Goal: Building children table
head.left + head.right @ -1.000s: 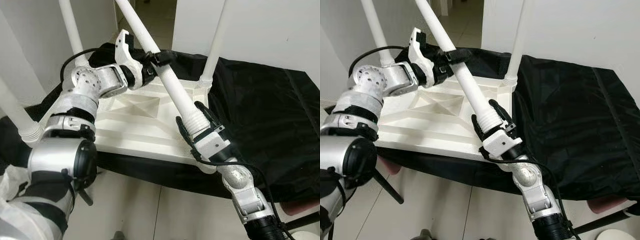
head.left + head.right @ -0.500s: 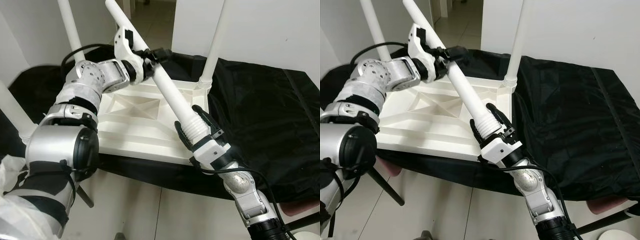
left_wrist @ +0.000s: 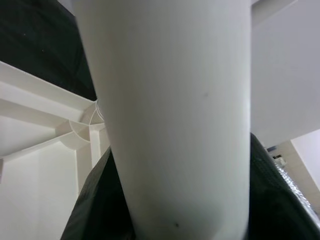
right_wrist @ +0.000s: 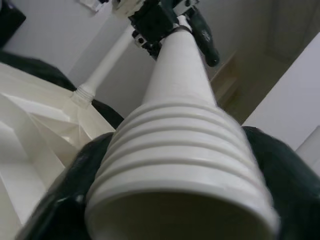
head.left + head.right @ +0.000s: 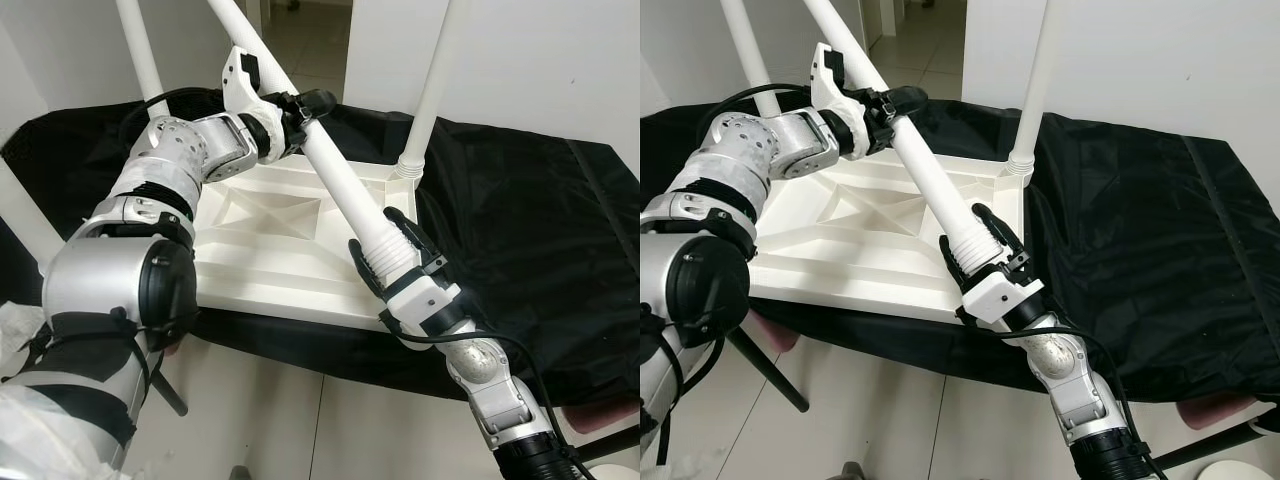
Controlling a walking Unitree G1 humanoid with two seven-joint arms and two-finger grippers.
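On black cloth (image 5: 520, 220) the upturned white tabletop (image 5: 270, 250) lies, loose table leg (image 5: 340, 180) tilted over its near corner, left gripper (image 5: 295, 115) pinching its shaft, right gripper (image 5: 395, 255) clamping the ribbed end, barely shifted since a second ago, so not yet seated.

Black fabric sheet (image 5: 520, 210) covered the raised surface; pale tiled floor (image 5: 330, 420) ran below, white wall (image 5: 1160, 60) stood behind.

Black cloth (image 5: 520, 210) over a low surface — upturned white tabletop (image 5: 270, 250) lying on it
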